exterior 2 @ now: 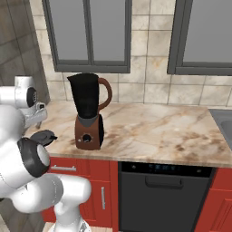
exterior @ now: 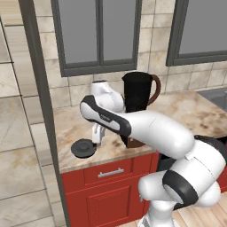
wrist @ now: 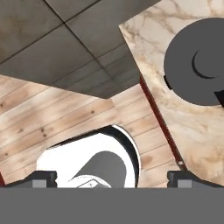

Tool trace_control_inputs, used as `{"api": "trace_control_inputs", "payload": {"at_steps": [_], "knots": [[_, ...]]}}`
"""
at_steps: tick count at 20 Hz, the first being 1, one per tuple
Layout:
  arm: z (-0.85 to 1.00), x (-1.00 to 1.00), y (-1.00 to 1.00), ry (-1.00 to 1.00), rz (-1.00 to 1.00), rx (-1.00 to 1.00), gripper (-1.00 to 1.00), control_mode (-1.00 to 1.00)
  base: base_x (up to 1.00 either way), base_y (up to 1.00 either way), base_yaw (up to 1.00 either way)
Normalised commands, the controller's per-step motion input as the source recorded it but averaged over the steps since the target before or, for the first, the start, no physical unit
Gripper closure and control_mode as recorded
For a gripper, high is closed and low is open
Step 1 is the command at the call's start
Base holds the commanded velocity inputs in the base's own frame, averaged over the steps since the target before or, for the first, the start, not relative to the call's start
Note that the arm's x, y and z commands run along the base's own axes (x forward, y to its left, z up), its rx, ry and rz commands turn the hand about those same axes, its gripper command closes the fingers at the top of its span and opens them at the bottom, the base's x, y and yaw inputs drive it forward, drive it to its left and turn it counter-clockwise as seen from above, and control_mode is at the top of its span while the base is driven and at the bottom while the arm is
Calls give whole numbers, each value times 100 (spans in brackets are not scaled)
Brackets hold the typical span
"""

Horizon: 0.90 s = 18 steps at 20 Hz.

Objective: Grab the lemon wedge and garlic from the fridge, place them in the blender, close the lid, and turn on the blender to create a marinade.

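Left base view: arm bent low over counter (exterior: 195, 111), gripper (exterior: 98, 136) wide, beside lid (exterior: 83, 148).

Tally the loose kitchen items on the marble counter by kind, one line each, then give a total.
Blender, black jar on a reddish-brown base: 1
Lid, dark grey disc lying flat on the counter beside the blender: 1
Total: 2
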Motion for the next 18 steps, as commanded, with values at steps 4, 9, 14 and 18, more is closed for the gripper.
{"api": "trace_control_inputs", "payload": {"at_steps": [4, 9, 14, 18], "knots": [[-56, 40, 32, 0, 2, -1, -100, -100, 0, 0, 0], [-54, 39, 16, -1, 0, -3, -100, -100, 0, 0, 0], [-47, 40, 9, -5, 0, 0, -100, -100, 0, 0, 0], [-37, 33, 11, -7, 0, 0, -100, -100, 0, 0, 0]]}}
